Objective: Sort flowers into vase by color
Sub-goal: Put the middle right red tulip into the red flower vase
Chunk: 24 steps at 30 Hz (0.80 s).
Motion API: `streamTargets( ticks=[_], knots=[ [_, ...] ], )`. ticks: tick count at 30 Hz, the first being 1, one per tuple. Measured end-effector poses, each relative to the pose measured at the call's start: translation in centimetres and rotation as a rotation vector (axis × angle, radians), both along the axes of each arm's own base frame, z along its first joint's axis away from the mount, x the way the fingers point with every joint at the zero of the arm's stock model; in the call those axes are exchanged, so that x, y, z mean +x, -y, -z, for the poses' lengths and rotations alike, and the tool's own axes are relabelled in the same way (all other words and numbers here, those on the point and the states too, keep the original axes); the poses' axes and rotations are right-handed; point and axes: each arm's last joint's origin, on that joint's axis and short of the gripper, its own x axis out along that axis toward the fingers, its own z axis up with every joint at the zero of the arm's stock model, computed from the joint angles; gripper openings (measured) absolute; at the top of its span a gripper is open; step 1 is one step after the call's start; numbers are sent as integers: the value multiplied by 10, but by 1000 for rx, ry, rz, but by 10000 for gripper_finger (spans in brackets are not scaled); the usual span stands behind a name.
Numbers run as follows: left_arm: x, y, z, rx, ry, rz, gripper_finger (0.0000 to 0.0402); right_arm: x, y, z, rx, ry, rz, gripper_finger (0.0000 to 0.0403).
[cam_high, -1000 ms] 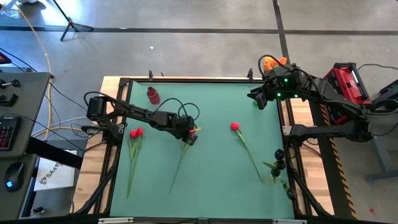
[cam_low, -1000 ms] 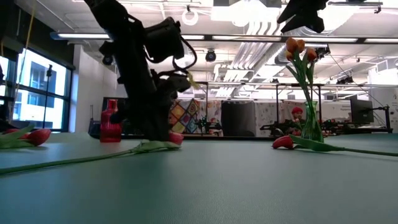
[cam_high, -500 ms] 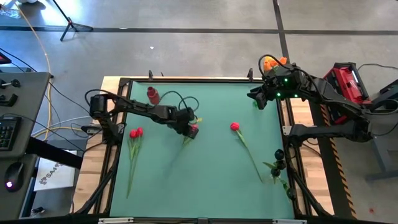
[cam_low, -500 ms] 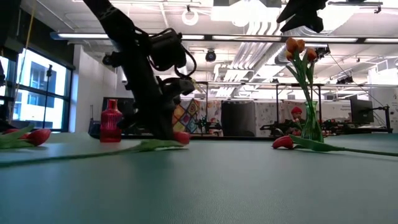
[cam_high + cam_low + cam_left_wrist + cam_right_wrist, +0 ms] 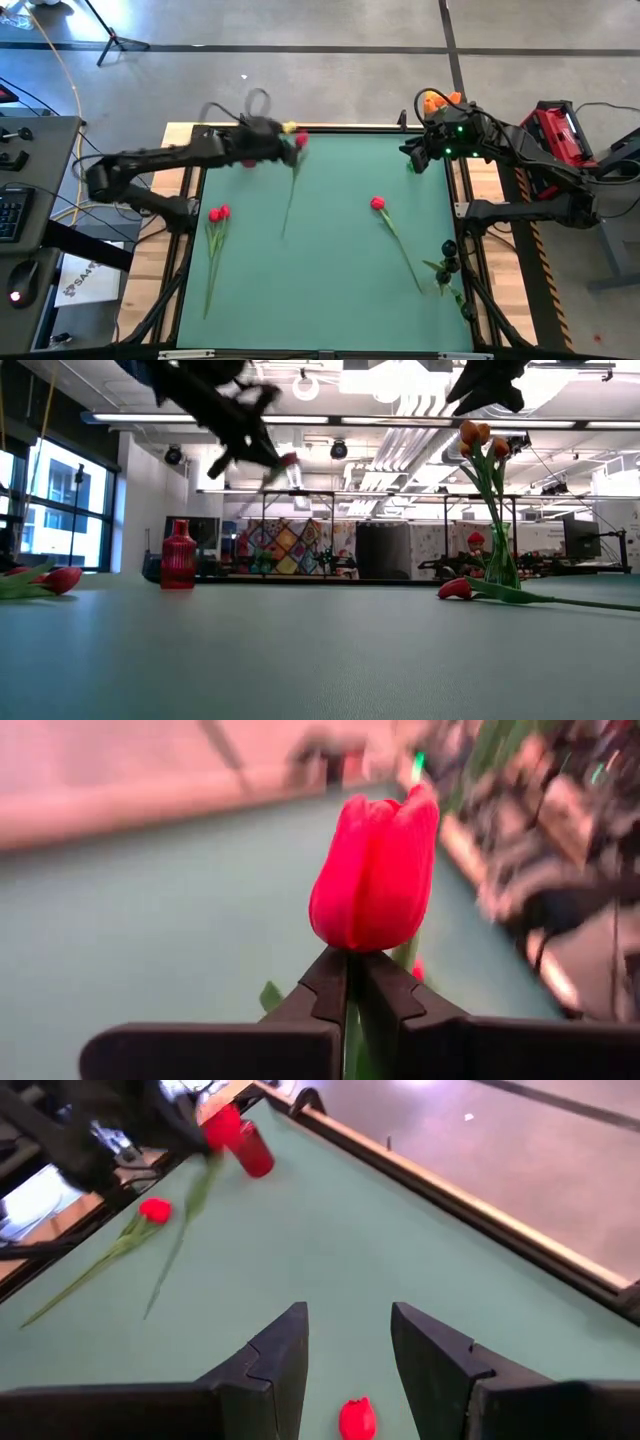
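My left gripper [image 5: 287, 134] is raised above the table's far left part and is shut on a red tulip [image 5: 375, 875], whose stem [image 5: 290, 195] trails toward the near edge. It shows high up in the low view [image 5: 270, 457]. A red vase [image 5: 179, 555] stands below it, partly hidden under the arm in the high view. Two red tulips [image 5: 216, 214] lie flat by the left edge. Another red tulip [image 5: 378, 203] lies right of centre. Orange tulips [image 5: 480, 438] stand in a clear vase [image 5: 500, 568] at the far right. My right gripper [image 5: 345, 1345] hovers open near that vase. My left gripper pinches the tulip's stem just under the head [image 5: 349, 982] between its two fingers. The red head stands clear beyond the fingertips. The flower is lifted off the table, and its stem and leaves hang free behind the fingers.
A raised dark frame [image 5: 330, 129] rims the green mat. Leaves and a dark clamp [image 5: 447, 250] sit near the right edge. The middle of the mat [image 5: 330, 250] is open. A keyboard and mouse lie on a side desk [image 5: 20, 200] left of the table.
My left gripper has risen from the mat's centre left and swung toward the far edge and the red vase. The red tulip came up with it, first dragging its stem along the mat, then lifted clear. My right arm has kept still.
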Motion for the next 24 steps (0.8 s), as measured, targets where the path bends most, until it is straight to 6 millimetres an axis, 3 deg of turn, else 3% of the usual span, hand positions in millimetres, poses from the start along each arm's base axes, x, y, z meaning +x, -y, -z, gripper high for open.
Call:
streamTargets(
  ticks=[4,8,15,24],
  knots=[
    [-34,-18,-39,216,101,-101,1,1,1,-2,-16,26,22,133],
    [-67,-32,-64,375,130,-219,1,3,2,-6,-14,72,37,133],
    [-109,-47,-85,543,115,-373,0,4,3,-8,-1,106,69,133],
    [-141,-37,-107,725,89,-459,0,5,6,-8,-16,111,99,133]
  ],
)
